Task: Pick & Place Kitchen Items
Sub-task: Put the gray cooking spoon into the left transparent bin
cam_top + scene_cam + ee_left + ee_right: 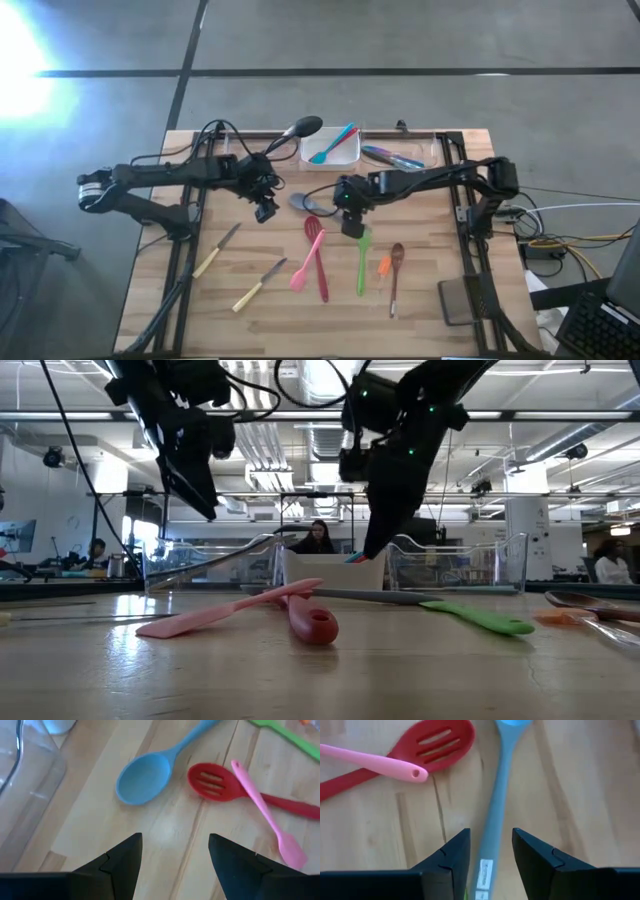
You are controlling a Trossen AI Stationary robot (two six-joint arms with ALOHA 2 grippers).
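Centrally, right claw (490, 855) parted astride blue spoon (496, 820) handle, left claw (175, 855) open, empty.

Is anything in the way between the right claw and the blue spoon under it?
Nothing visible. The right gripper hangs open right over the blue spoon handle, with bare wood on both sides. The red slotted spatula and pink spatula lie off to one side.

A grey concrete floor (400, 40) crossed by dark seams is seen around the wooden surface (430, 300), while ceiling pipes (560, 415), strip lights and seated people (318, 538) are visible in the room beyond.
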